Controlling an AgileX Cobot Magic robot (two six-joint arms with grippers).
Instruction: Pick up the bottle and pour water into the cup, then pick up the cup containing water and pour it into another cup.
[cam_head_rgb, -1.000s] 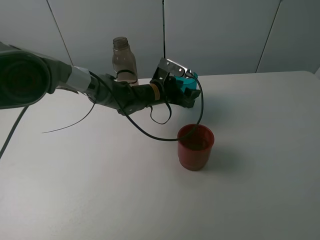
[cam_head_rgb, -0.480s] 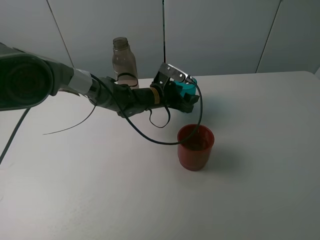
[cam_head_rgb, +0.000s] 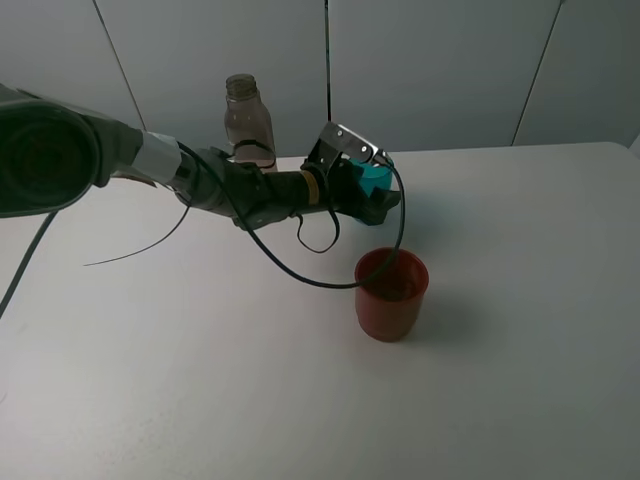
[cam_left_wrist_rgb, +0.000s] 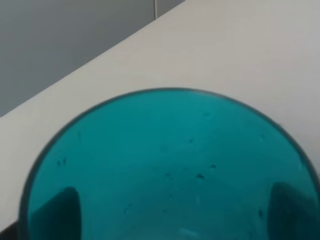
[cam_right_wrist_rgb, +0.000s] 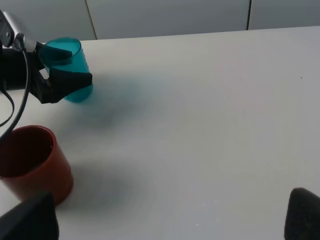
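My left gripper (cam_head_rgb: 372, 192) is shut on the teal cup (cam_head_rgb: 377, 177), reaching in from the left, just behind the red cup (cam_head_rgb: 391, 293). From the right wrist view the teal cup (cam_right_wrist_rgb: 67, 62) is held low over the table with black fingers (cam_right_wrist_rgb: 65, 82) on both sides; I cannot tell if it touches. In the left wrist view the teal cup (cam_left_wrist_rgb: 165, 175) fills the picture, the fingers (cam_left_wrist_rgb: 65, 210) showing dark through its wall. The red cup (cam_right_wrist_rgb: 30, 162) stands upright. The bottle (cam_head_rgb: 248, 120) stands at the back, behind my left arm. My right gripper (cam_right_wrist_rgb: 165, 220) is open and empty.
The white table (cam_head_rgb: 520, 330) ends at a grey panelled wall (cam_head_rgb: 440, 70) behind. A black cable (cam_head_rgb: 300, 265) loops from my left arm down to the red cup's rim.
My left gripper has shifted slightly lower and nearer with the teal cup still in it. The red cup and the bottle have not moved.
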